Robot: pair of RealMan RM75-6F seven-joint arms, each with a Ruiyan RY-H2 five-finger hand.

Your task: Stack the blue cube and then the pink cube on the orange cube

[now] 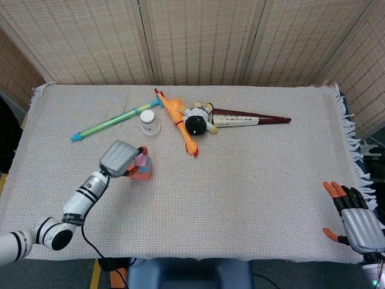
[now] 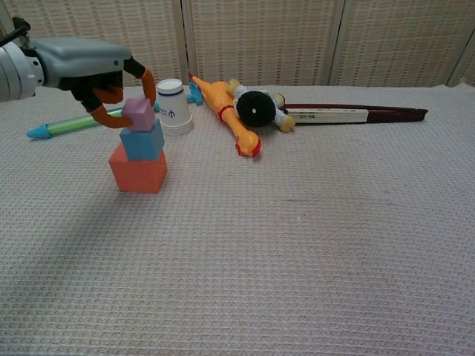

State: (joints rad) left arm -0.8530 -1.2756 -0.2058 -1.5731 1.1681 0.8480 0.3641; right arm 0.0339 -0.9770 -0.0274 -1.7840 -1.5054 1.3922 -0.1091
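Chest view shows the left hand (image 2: pixel 89 70) at upper left pinching the pink cube (image 2: pixel 138 114) atop the blue cube (image 2: pixel 142 141) on the orange cube (image 2: pixel 138 170); it should square the corners, then part its fingers gently, while the right hand (image 1: pixel 358 226) idles with fingers spread.

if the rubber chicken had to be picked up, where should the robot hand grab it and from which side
Probably at the narrow neck between body and head, coming from above. The rubber chicken lies flat on the cloth, its long axis running from the back toward the front, so fingers could close across the thin part from either side. The plush toy touches its far right side, so the nearer, lower stretch has more room.
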